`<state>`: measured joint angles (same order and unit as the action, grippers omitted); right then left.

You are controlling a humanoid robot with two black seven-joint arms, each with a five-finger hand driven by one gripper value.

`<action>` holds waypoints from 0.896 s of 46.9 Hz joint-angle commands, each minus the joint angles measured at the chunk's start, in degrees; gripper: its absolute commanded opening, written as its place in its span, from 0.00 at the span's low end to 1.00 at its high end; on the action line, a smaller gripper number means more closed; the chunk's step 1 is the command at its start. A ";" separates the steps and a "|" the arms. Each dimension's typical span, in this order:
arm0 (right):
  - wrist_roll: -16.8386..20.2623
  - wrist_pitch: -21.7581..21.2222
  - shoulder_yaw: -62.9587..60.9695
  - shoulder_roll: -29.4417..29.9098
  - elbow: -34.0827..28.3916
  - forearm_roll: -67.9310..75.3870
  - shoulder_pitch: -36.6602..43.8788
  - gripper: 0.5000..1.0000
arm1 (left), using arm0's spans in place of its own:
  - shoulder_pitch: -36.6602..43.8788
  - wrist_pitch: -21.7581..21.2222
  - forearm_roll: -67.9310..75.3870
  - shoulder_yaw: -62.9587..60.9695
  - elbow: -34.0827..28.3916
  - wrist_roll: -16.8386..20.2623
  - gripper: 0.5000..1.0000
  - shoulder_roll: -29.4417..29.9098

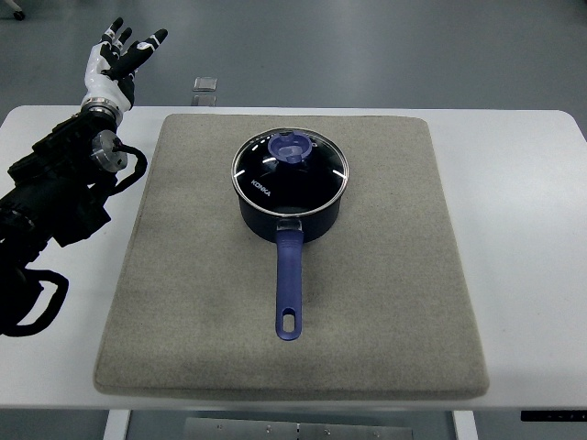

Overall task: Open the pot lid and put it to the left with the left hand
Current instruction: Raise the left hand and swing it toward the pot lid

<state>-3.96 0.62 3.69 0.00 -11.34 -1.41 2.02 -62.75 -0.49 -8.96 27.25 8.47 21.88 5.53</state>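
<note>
From above, the pot (290, 197) sits near the middle of a grey mat (367, 302) on the white surface (523, 183), its lid (290, 165) still on and its handle pointing toward the near edge. The left robot hand (119, 57) hangs at the upper left, well apart, fingers spread, holding nothing.

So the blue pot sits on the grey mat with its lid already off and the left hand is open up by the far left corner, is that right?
Not quite: the lid is on the pot, not off. The top view shows it seated on the rim. The rest holds: the pot sits on the grey mat and the left hand is open by the far left corner.
</note>
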 commanded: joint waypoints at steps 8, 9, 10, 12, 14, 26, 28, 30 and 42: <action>0.00 0.00 0.00 0.00 0.00 0.00 0.00 0.83 | 0.18 -0.65 -0.27 0.53 -0.03 0.00 0.98 0.00; 0.00 0.00 0.00 0.00 0.00 0.00 0.00 0.83 | 0.18 -0.65 -0.09 0.35 -0.03 0.00 0.98 0.00; 0.00 0.00 0.00 0.00 0.00 0.00 0.00 0.83 | 0.18 -0.57 0.00 0.09 0.06 0.00 0.98 -0.08; 0.00 0.00 0.00 0.00 0.00 0.00 0.00 0.83 | 0.18 -0.48 0.09 0.00 0.06 0.00 0.98 -0.08; 0.00 0.00 0.00 0.00 0.00 0.00 0.00 0.83 | 0.18 -0.39 0.09 0.00 0.06 0.00 0.98 0.00; 0.00 0.00 0.00 0.00 0.00 0.00 0.00 0.83 | -0.61 0.22 1.84 -2.89 0.85 0.00 0.98 0.53; 0.00 0.00 0.00 0.00 0.00 0.00 0.00 0.83 | -1.05 0.40 2.89 -4.91 1.46 0.00 0.98 0.62; 0.00 0.00 0.00 0.00 0.00 0.00 0.00 0.83 | -1.49 0.75 3.60 -6.93 2.43 0.00 0.98 0.71; 0.09 0.00 0.00 0.00 0.00 0.00 0.00 0.83 | -5.18 7.43 9.66 -18.01 3.66 -0.09 0.98 3.43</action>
<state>-3.96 0.62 3.69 0.00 -11.33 -1.41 2.03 -66.80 5.38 -0.71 11.27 12.16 21.80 8.04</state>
